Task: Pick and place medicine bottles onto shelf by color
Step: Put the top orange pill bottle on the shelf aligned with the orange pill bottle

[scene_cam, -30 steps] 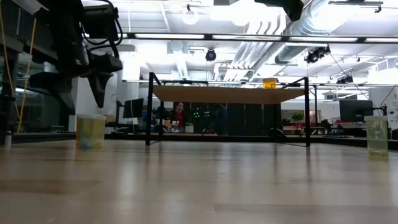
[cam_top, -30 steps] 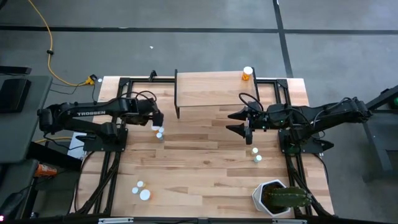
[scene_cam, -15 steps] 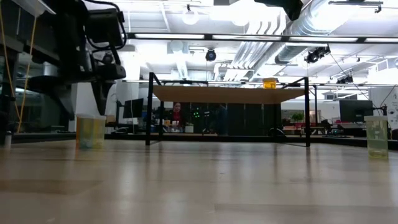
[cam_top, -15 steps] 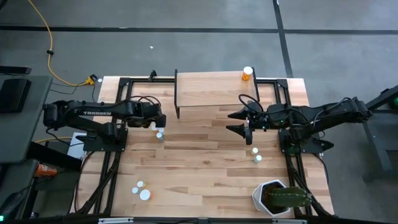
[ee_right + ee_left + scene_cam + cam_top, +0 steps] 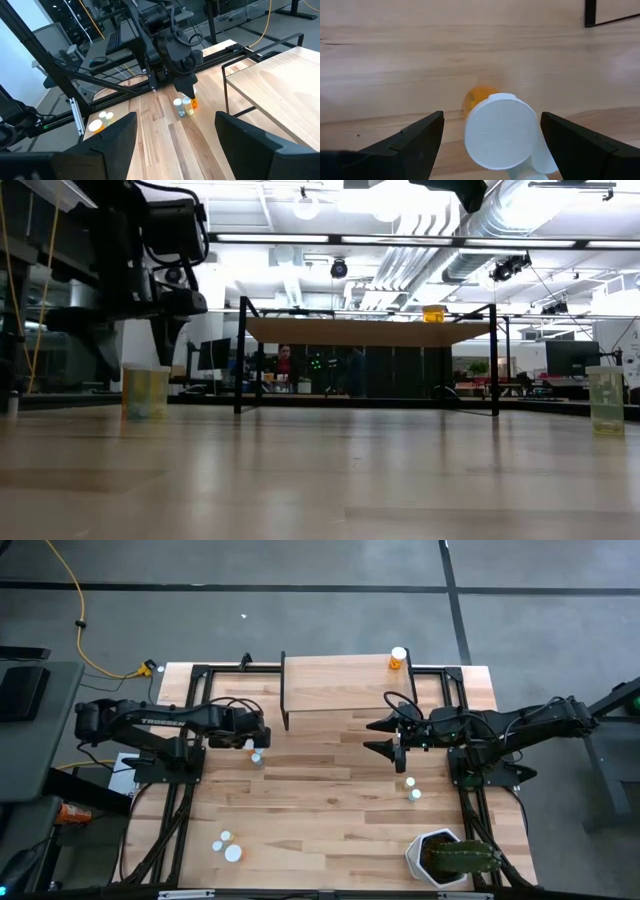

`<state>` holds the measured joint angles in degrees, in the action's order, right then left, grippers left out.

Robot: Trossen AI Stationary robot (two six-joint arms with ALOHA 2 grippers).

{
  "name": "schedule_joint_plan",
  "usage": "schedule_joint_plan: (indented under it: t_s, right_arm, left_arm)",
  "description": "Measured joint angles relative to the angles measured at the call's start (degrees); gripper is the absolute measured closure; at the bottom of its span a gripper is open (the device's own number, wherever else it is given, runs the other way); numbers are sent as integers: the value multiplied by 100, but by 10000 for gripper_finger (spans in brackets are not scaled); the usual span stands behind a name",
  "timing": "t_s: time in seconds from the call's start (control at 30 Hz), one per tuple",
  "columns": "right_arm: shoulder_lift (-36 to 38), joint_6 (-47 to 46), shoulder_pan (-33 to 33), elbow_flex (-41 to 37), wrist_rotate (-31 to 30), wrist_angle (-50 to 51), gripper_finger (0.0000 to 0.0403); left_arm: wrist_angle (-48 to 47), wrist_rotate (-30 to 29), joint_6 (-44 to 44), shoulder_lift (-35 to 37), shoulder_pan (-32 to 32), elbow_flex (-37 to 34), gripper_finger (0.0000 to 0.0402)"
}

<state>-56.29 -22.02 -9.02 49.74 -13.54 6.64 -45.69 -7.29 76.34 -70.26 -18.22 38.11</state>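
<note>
A small cluster of white-capped bottles (image 5: 255,752) stands on the table left of the shelf (image 5: 335,690). My left gripper (image 5: 257,737) is open just above it. In the left wrist view its fingers (image 5: 415,142) stand on either side of an orange bottle's white cap (image 5: 501,130) without touching it. In the low view the gripper (image 5: 135,352) hangs over a yellowish bottle (image 5: 146,390). My right gripper (image 5: 384,736) is open and empty, in the air right of the shelf's front. One orange bottle (image 5: 398,658) stands on the shelf's far right corner.
Two pale bottles (image 5: 412,789) stand on the table under my right arm. Several more bottles (image 5: 226,845) stand near the front left. A white pot with a green plant (image 5: 445,858) is at the front right. The shelf's black legs (image 5: 241,355) stand close to my left gripper.
My left gripper has gone down toward the bottle cluster and a little toward the table's right edge, staying open. The bottles and my right arm have kept still.
</note>
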Motion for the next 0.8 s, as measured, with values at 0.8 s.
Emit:
schedule_joint_plan:
  t_s: [0.8]
  right_arm:
    - [0, -44, -2, 0, 0, -1, 143]
  left_arm:
    - [61, 4, -95, -110, 0, 0, 199]
